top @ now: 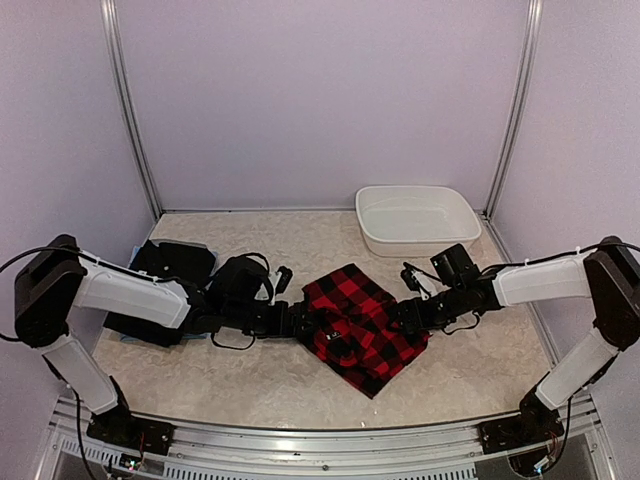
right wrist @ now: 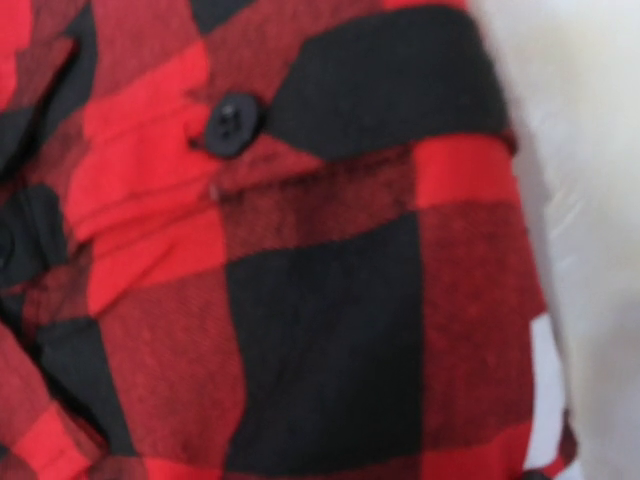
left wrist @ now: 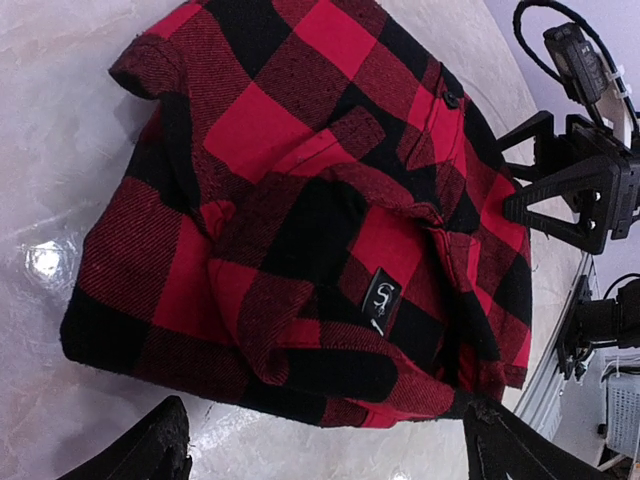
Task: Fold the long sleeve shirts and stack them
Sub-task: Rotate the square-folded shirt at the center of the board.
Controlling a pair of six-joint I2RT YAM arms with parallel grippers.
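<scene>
Folded flannel shirt (top: 355,320) mid-tabletop. Left tool (top: 299,321) released, spread wide at shirt's left edge. Right tool (top: 408,316) at right edge; grip: open.

the counter (top: 250,385) was a pale beige, marbled sheet, glossy enough to throw back a small white glare (left wrist: 45,260) in the left wrist view. plain lilac walls (top: 320,100) closed it in along the far, left and right edges. a slim aluminium post (top: 130,110) rose at the far left corner and a second post (top: 515,110) at the far right corner. a ridged metal rail (top: 320,447) ran along the near edge.
</scene>
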